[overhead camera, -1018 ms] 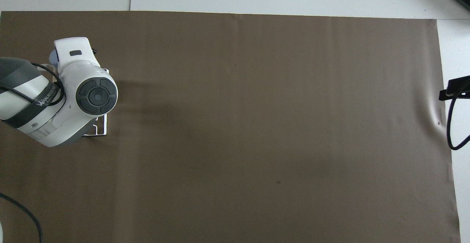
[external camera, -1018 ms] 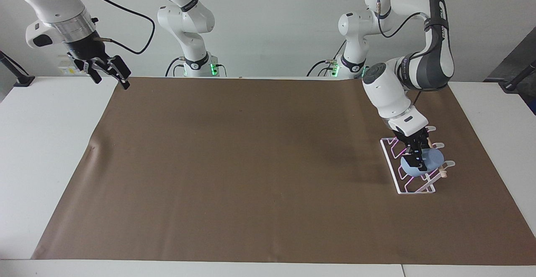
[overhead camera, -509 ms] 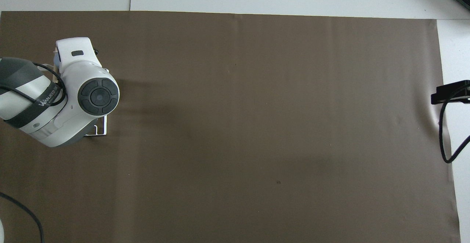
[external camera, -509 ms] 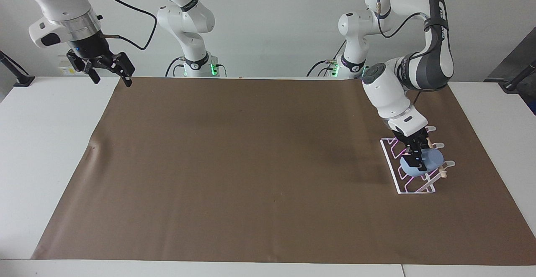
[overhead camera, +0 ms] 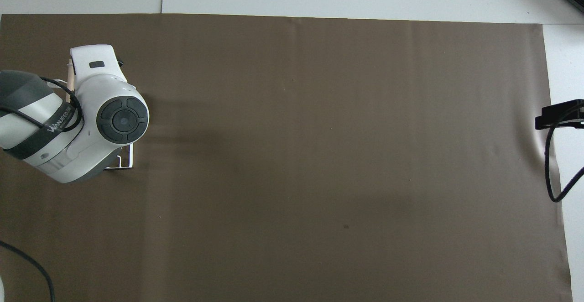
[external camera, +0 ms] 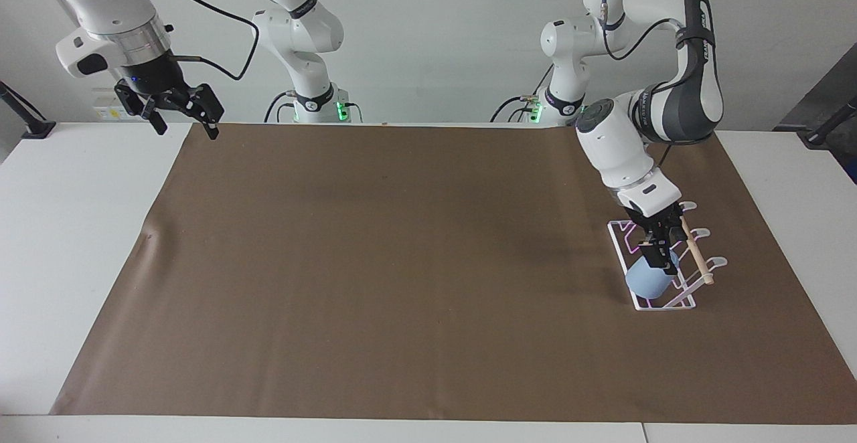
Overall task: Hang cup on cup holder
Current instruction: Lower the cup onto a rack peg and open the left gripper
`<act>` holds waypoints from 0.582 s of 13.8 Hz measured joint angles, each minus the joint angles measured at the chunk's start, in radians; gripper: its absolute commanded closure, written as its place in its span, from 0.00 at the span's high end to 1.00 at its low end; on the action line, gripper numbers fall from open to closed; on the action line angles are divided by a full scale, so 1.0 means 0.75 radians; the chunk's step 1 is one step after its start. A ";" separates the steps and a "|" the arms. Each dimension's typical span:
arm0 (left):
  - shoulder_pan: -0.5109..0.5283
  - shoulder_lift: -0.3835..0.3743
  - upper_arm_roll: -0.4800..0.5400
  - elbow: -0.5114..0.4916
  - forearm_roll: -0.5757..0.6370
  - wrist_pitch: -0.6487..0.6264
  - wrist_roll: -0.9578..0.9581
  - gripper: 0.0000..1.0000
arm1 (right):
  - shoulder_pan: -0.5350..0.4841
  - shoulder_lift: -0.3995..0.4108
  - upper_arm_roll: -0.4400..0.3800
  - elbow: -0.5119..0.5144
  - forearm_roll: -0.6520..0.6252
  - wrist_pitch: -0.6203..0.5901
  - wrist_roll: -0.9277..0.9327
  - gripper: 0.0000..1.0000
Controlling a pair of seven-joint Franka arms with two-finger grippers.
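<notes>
Brown mat (external camera: 402,262) bare across centre and lower left of facing view; passage open there. Cup holder (external camera: 659,266) at right of frame, cup (external camera: 648,281) resting in its lower end. Left gripper (external camera: 659,255) down among wire loops, blocking access from above. Right gripper (external camera: 181,110) raised at upper left, over mat's side edge.

Seen from overhead, the left arm (overhead camera: 68,124) hides the cup entirely (and most of the holder (overhead camera: 125,160)).
</notes>
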 measured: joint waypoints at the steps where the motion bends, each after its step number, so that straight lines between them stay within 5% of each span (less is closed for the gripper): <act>1: 0.000 -0.010 -0.001 0.009 -0.059 -0.015 0.068 0.97 | 0.012 0.000 -0.017 -0.001 0.000 0.000 0.000 1.00; 8: -0.002 -0.197 -0.011 0.027 -0.626 -0.092 0.602 0.97 | 0.029 0.032 -0.058 -0.009 -0.003 0.000 0.000 1.00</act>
